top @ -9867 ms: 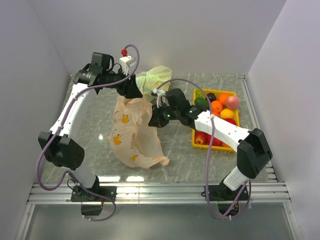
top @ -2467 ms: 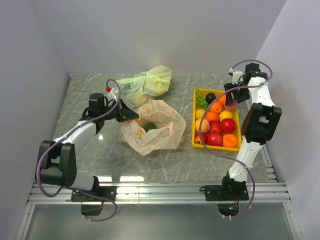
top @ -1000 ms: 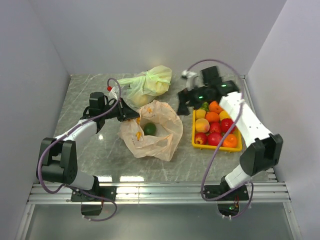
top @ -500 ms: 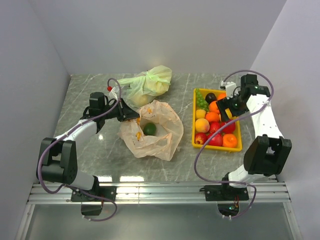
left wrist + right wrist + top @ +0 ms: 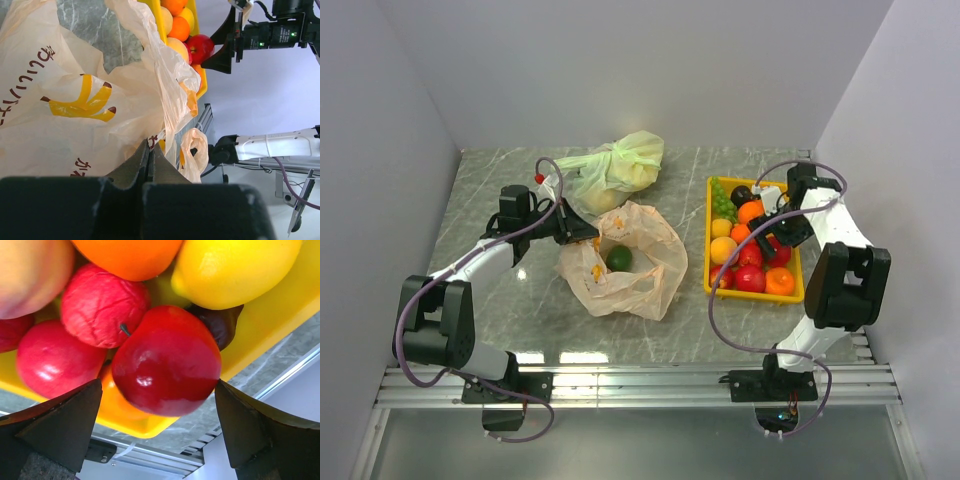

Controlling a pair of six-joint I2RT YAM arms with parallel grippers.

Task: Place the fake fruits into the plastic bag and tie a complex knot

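Observation:
The peach-orange plastic bag (image 5: 638,272) lies open mid-table with a green fruit (image 5: 618,258) inside. My left gripper (image 5: 586,232) is shut on the bag's left rim; in the left wrist view the fingers (image 5: 149,146) pinch the printed film (image 5: 75,100). The other fake fruits (image 5: 750,278) fill the yellow tray (image 5: 756,297). My right gripper (image 5: 769,232) hangs open over them. In the right wrist view its fingers straddle a glossy red apple (image 5: 167,360) with a gap on each side, the gripper (image 5: 158,386) holding nothing.
A pale yellow-green knotted bag (image 5: 620,165) sits at the back, just behind the open bag. Around the apple lie a lemon (image 5: 235,270), an orange (image 5: 127,257) and more red fruit (image 5: 102,307). The tray's wall (image 5: 280,315) stands close to the right finger.
My right arm swung from the bag's upper right edge across to the tray and came down over the red apples. The left gripper came down and shut, and the bag now lies open on the table.

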